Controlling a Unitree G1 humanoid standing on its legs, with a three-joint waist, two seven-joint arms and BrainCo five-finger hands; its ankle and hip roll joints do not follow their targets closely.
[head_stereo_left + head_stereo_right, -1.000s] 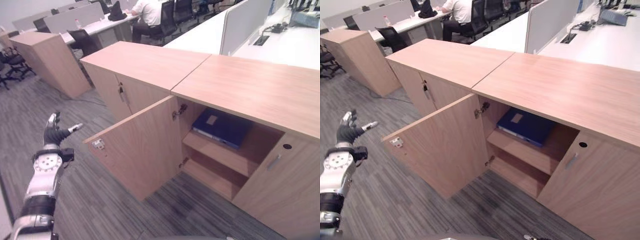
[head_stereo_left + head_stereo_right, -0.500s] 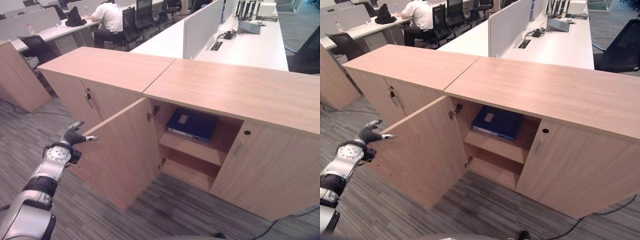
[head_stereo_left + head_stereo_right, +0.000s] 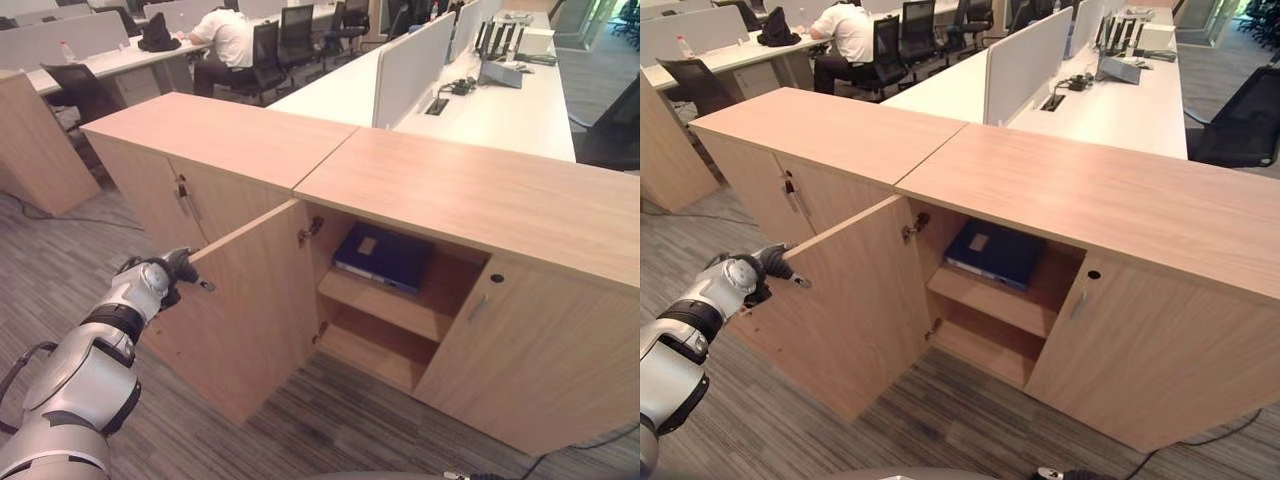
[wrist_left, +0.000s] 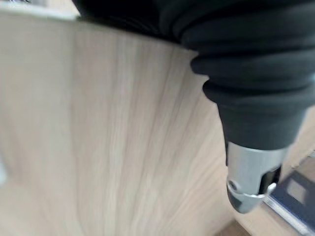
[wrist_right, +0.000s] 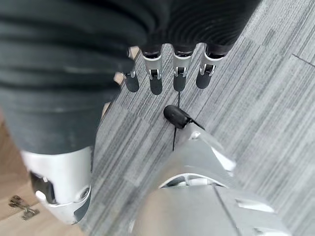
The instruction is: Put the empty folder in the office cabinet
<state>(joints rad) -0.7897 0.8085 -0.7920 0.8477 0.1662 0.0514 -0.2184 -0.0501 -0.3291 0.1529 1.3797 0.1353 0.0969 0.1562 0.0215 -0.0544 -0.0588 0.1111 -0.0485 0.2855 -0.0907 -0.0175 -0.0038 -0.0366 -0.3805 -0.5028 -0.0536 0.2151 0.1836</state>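
A dark blue folder [image 3: 383, 256] lies flat on the upper shelf inside the wooden office cabinet [image 3: 470, 190]. The cabinet's left door [image 3: 255, 300] stands wide open. My left hand [image 3: 168, 270] is at that door's free edge, touching it, with a finger [image 3: 203, 285] stretched straight across the wood. In the left wrist view the door panel [image 4: 108, 128] is very close, my thumb [image 4: 251, 182] is beside it, and a corner of the folder [image 4: 295, 194] shows past it. My right hand [image 5: 167, 73] hangs over the carpet with straight fingers, holding nothing.
The cabinet's right door [image 3: 530, 350] is closed and its lower shelf [image 3: 375, 350] is bare. A second cabinet [image 3: 200, 135] with closed doors adjoins on the left. Behind are white desks with a partition [image 3: 410, 65] and a seated person [image 3: 225, 35]. Grey carpet [image 3: 60, 250] lies in front.
My left hand has moved down, from free in the air to the open door's free edge. The camera has shifted. The folder and door stay put.
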